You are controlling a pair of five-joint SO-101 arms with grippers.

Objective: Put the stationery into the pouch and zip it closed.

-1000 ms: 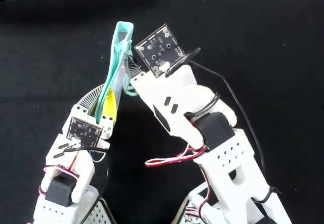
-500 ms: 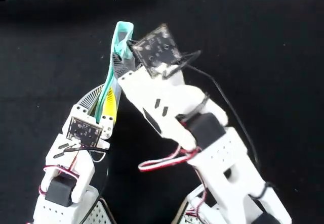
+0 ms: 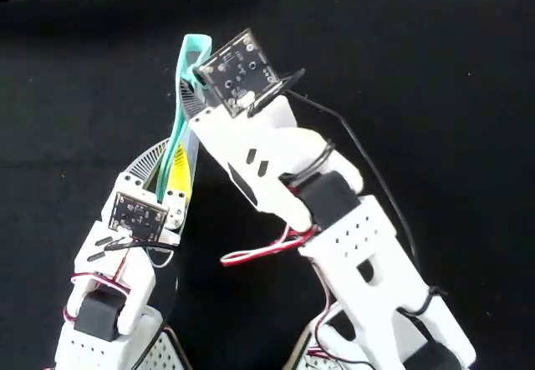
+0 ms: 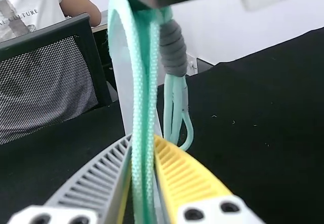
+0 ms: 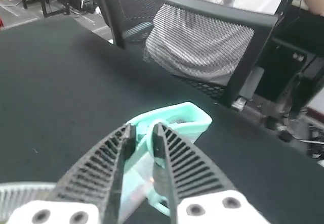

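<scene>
High view: my left gripper (image 3: 177, 159) and my right gripper (image 3: 191, 94) both meet the teal pouch (image 3: 194, 46), which is held on edge over the black table (image 3: 435, 94).

Left wrist view: my grey and yellow fingers are clamped on the pouch's near end.

Right wrist view: my black fingers pinch its far end between them.

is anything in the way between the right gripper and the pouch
Nothing visible. The right gripper is shut on the pouch near its far end, and the left gripper clamps its near end.
</scene>
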